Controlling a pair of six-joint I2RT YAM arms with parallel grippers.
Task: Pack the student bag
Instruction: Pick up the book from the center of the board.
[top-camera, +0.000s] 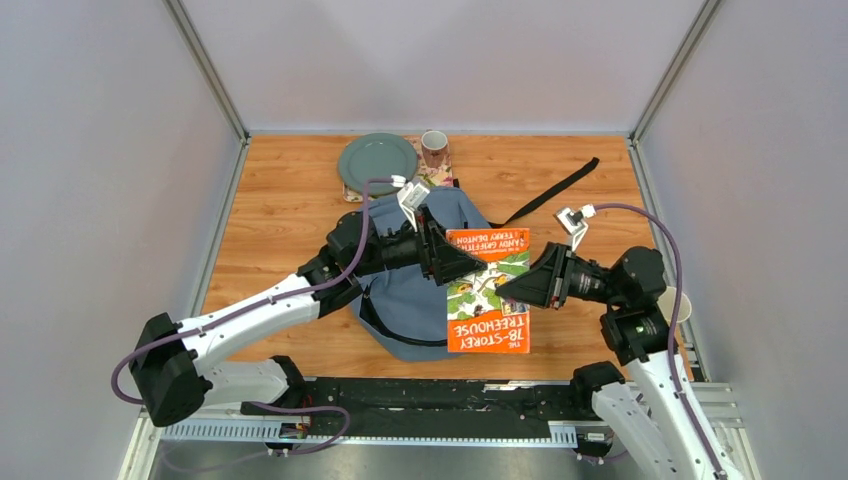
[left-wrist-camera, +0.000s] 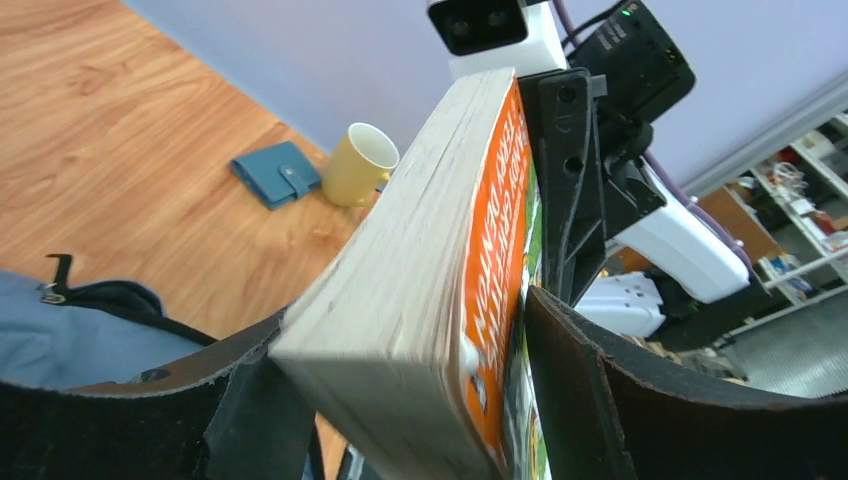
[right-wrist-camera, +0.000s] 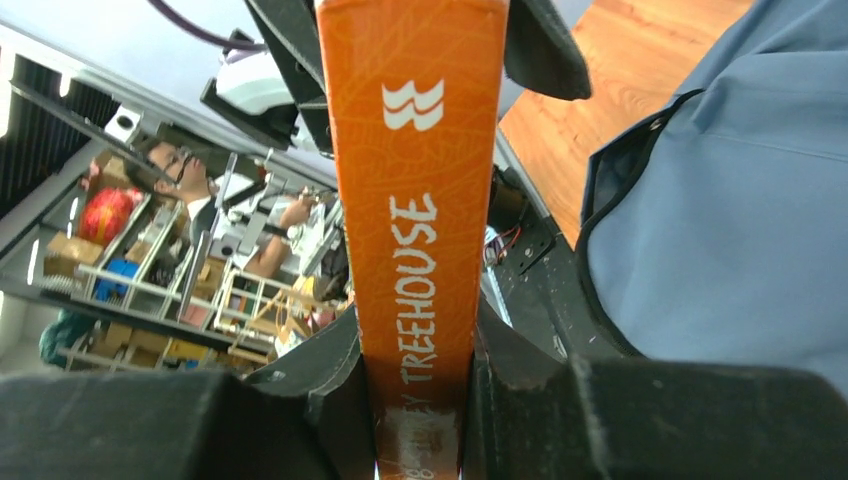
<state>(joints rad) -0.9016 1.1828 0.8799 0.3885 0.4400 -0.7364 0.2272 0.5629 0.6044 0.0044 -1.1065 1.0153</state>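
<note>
Between grey walls, wooden tabletop bears student bag.

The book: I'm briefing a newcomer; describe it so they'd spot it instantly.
Find the wooden table, then the grey-blue student bag at its middle. Over its right side, the right fingers clamp the book. It alone is bright orange, with white Treehouse lettering and a green cartoon cover.
</note>
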